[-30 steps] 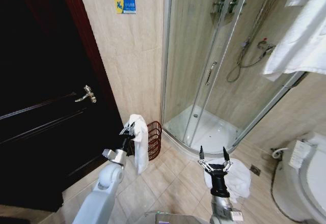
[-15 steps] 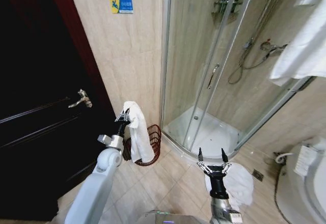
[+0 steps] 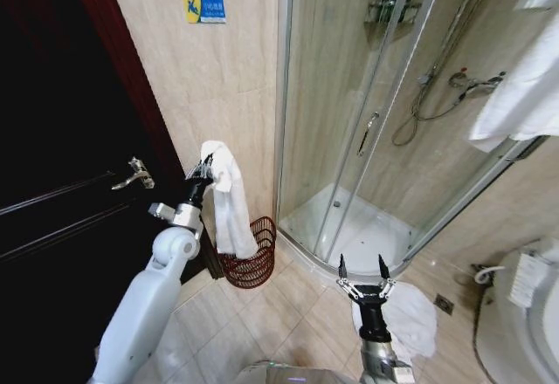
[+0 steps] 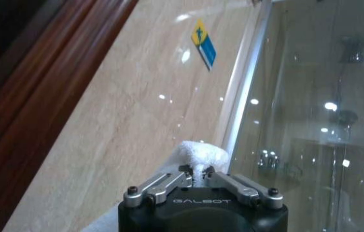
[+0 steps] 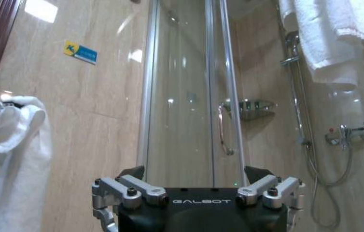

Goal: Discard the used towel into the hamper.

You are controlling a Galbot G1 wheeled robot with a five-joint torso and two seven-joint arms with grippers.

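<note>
Against the tiled wall [image 3: 223,96] beside the shower door [image 3: 336,113], the left gripper [image 3: 202,171] is raised with jaws closed on a white towel [image 3: 229,205] that hangs over the hamper [image 3: 253,266] on the floor [image 3: 297,323]. Right gripper [image 3: 360,271]: low near the shower, jaws wide open, empty.

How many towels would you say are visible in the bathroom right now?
At least 4: one towel held up by the left gripper above the hamper, one on the floor behind the open right gripper, more than one hanging beside the shower.
</note>
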